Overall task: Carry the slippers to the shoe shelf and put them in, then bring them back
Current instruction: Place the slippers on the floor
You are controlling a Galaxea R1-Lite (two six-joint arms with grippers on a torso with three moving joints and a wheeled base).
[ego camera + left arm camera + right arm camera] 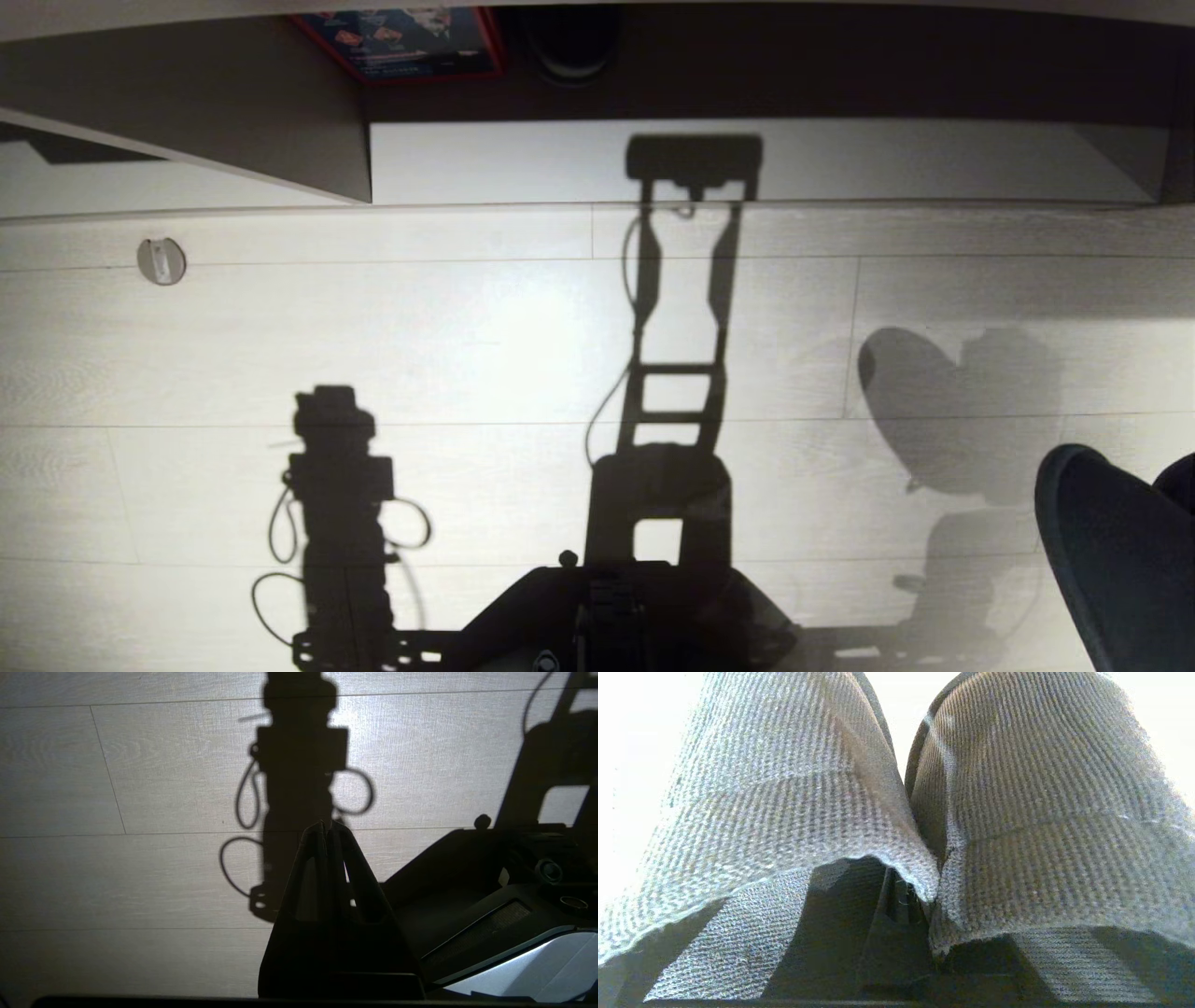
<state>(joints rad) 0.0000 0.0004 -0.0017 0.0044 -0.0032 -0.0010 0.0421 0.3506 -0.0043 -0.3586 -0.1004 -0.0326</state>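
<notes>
The slippers [1111,560], dark charcoal-blue fabric, hang above the pale floor at the lower right of the head view. In the right wrist view they fill the picture side by side, one slipper [784,788] pressed against the other slipper [1041,788]. My right gripper [924,896] is shut on their inner edges where the two meet. The shoe shelf [934,159] lies ahead across the top of the head view, with a pale bottom board, dark back and slanted divider [187,140]. My left gripper [327,826] hangs shut and empty over the floor beside the base.
A red-edged blue box [401,42] and a dark round object [569,42] sit at the back of the shelf. A small round grey disc [161,260] lies on the floor at the left. My dark base [607,616] fills the lower middle, and robot shadows fall across the floorboards.
</notes>
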